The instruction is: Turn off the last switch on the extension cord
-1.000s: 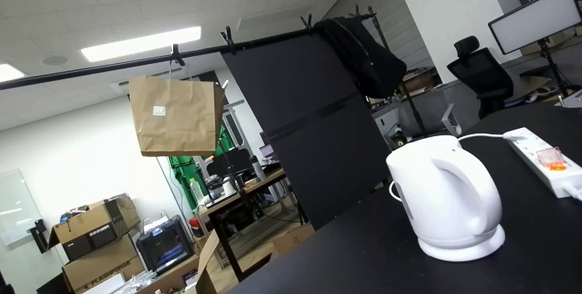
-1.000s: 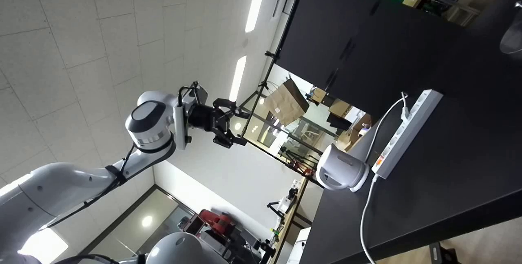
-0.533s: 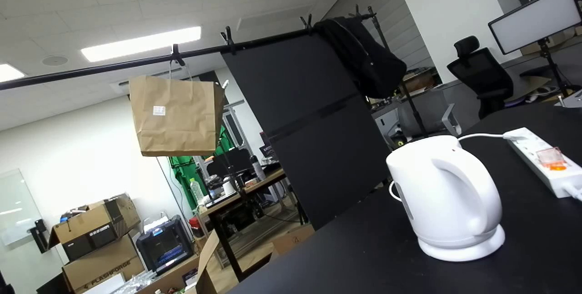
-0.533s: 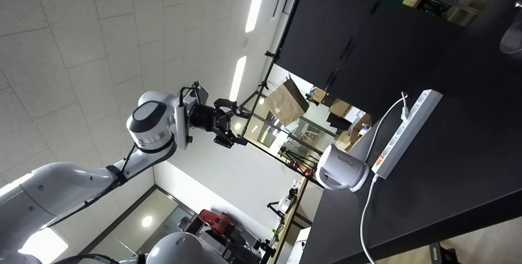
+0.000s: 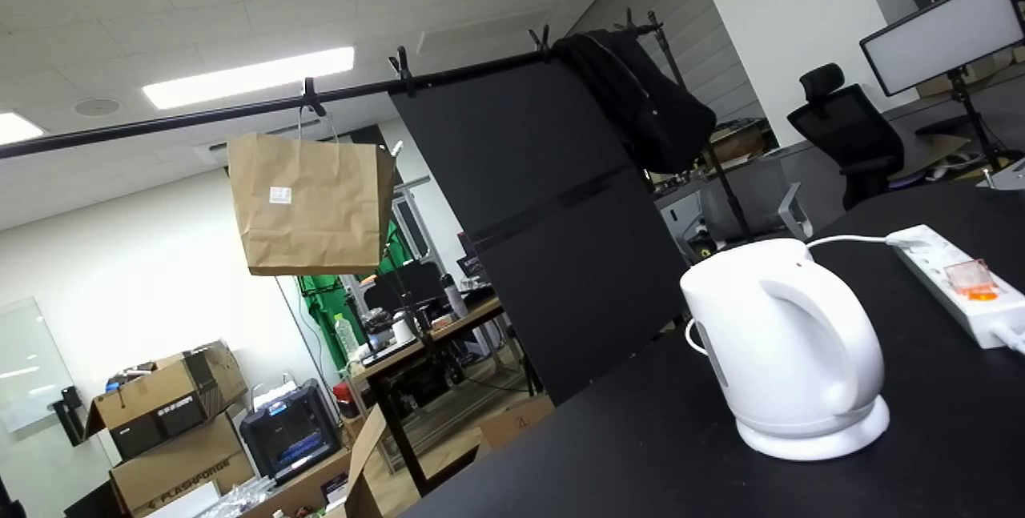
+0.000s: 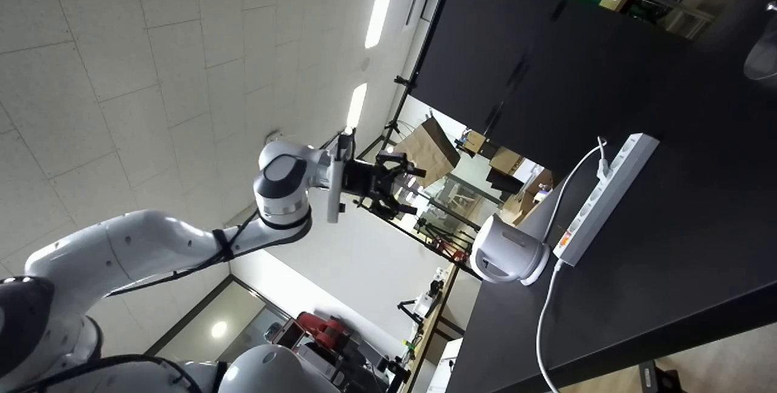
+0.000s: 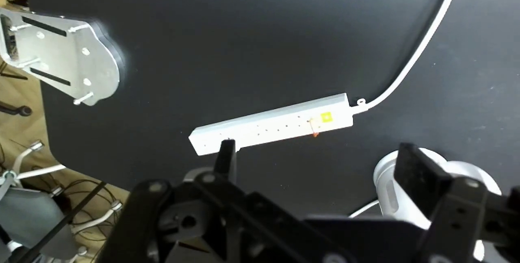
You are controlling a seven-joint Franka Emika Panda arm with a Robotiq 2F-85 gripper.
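In the wrist view, nearest, holds the gripper spread wide, with nothing between the fingers, aimed down from well above the bench, presumably to line up before any press. Leaves a white kettle half masked behind one finger, upright near the corded end of the extension cord, likely for the reach of a thin lead going from behind the kettle to a plug towards the opposite end. Farther down, shows that strip flat and face up on the bench, so probably pressable straight from above without tipping. Offers just one discernible switch, orange, beside the corded end; too indistinct to tell on from off. Far behind, in an exterior view, includes a paper bag hung from a bar, perhaps for storage.
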